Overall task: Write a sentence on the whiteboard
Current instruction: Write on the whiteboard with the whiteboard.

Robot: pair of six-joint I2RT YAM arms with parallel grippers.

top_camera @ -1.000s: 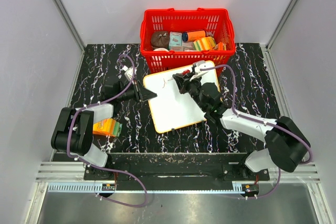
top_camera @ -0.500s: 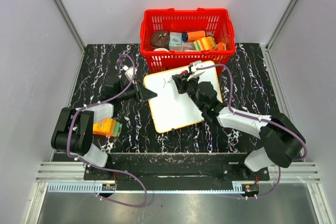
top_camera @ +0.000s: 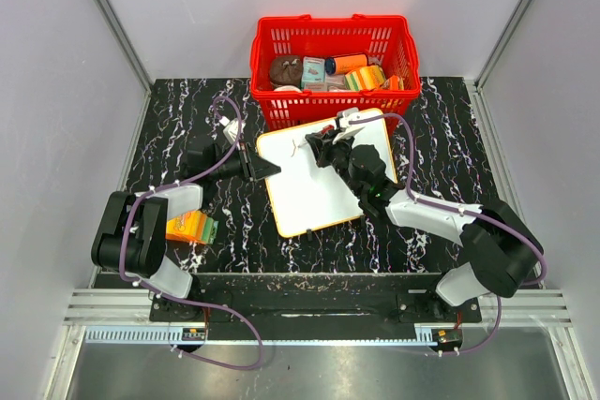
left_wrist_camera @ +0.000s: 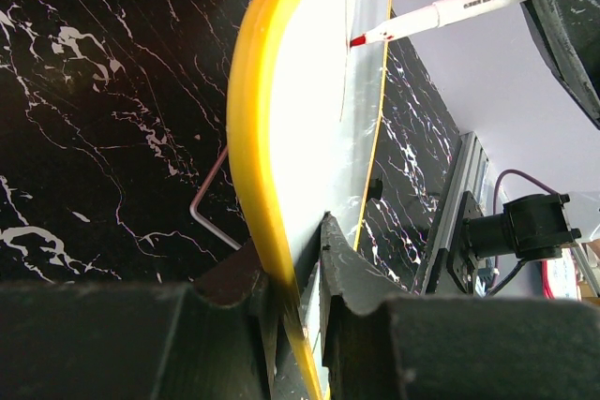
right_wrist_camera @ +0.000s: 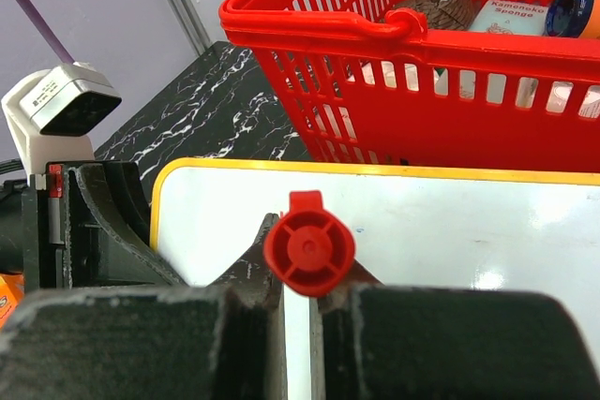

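The whiteboard (top_camera: pixel 314 185), white with an orange-yellow rim, lies tilted in front of the basket. My left gripper (top_camera: pixel 272 169) is shut on its left edge, the jaws pinching the rim (left_wrist_camera: pixel 251 156) from both sides. My right gripper (top_camera: pixel 325 149) is shut on a red marker (right_wrist_camera: pixel 308 248), whose red tip (left_wrist_camera: pixel 358 41) touches the upper left part of the board. In the right wrist view only the marker's round red end shows above the fingers. Of the sentence only one thin stroke (left_wrist_camera: pixel 343 81) shows beside the tip.
A red basket (top_camera: pixel 258 55) full of small items stands right behind the board. An orange box (top_camera: pixel 190 227) lies by the left arm's base. A bent wire (left_wrist_camera: pixel 211 203) sits on the black marbled table under the board's edge.
My right gripper has shifted the marker slightly left across the board's top. The left gripper and the board have stayed put.
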